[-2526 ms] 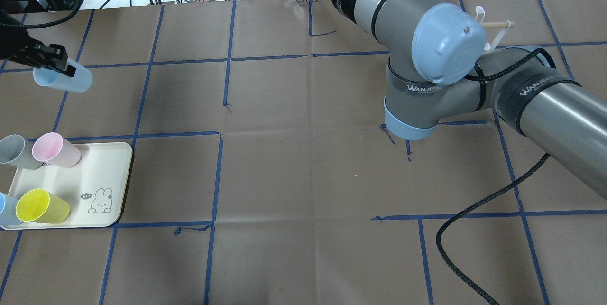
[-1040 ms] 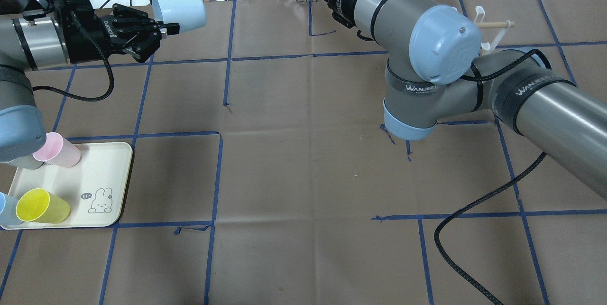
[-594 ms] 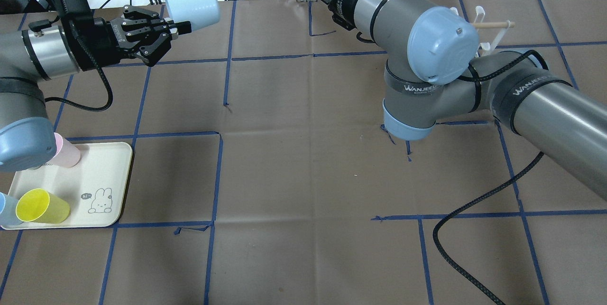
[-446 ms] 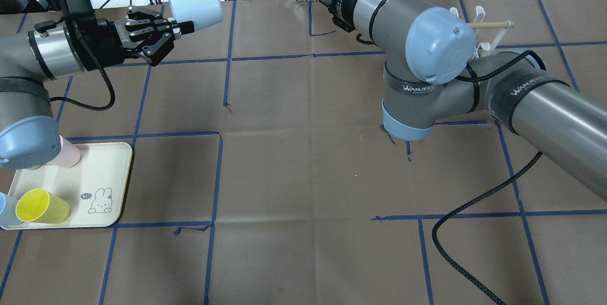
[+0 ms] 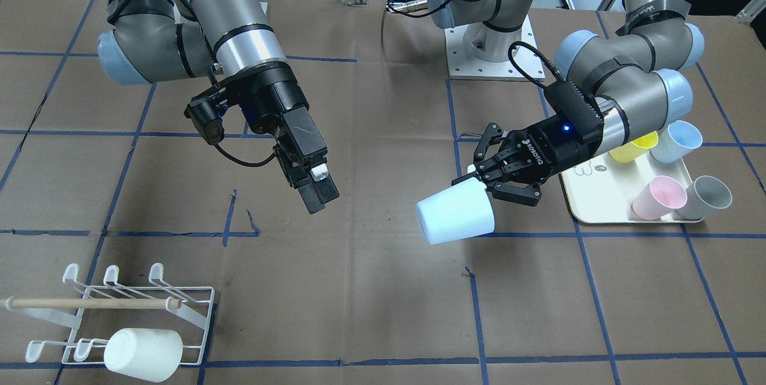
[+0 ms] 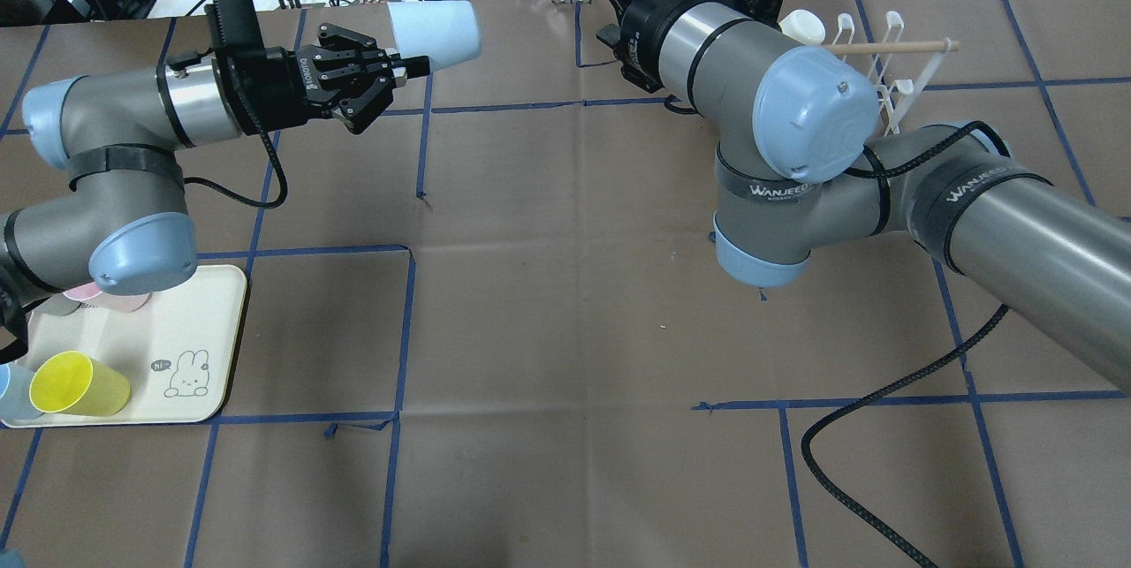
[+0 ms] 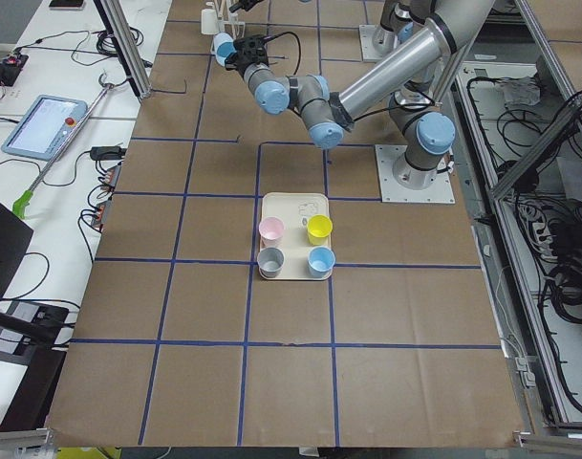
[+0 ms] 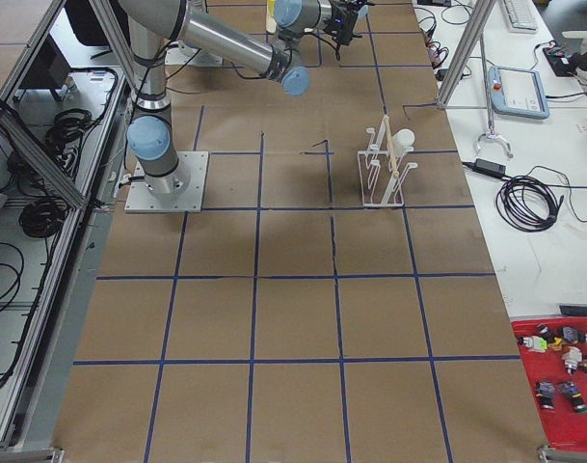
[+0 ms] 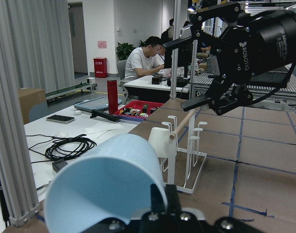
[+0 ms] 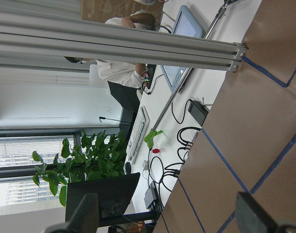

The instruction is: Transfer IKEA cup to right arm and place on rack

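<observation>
My left gripper [image 5: 476, 183] is shut on the rim of a light-blue cup [image 5: 456, 215] and holds it sideways in the air; they also show in the overhead view, gripper [image 6: 408, 69] and cup [image 6: 437, 34]. My right gripper [image 5: 319, 193], with long flat black fingers, hangs open and empty to the cup's side, a gap apart. In the left wrist view the cup [image 9: 106, 189] fills the foreground and the right gripper [image 9: 191, 68] faces it with spread jaws. The white wire rack [image 5: 119, 313] with its wooden dowel stands beyond.
A white cup [image 5: 142, 354] hangs on the rack's lower prongs. A cream tray [image 5: 589, 208] holds yellow, blue, pink and grey cups behind the left arm. A black cable [image 6: 884, 391] trails from the right arm. Blue tape lines grid the brown table.
My left arm has carried the blue cup from the left side to the right along the table's far edge, toward the right gripper. The right wrist has come down a little.
</observation>
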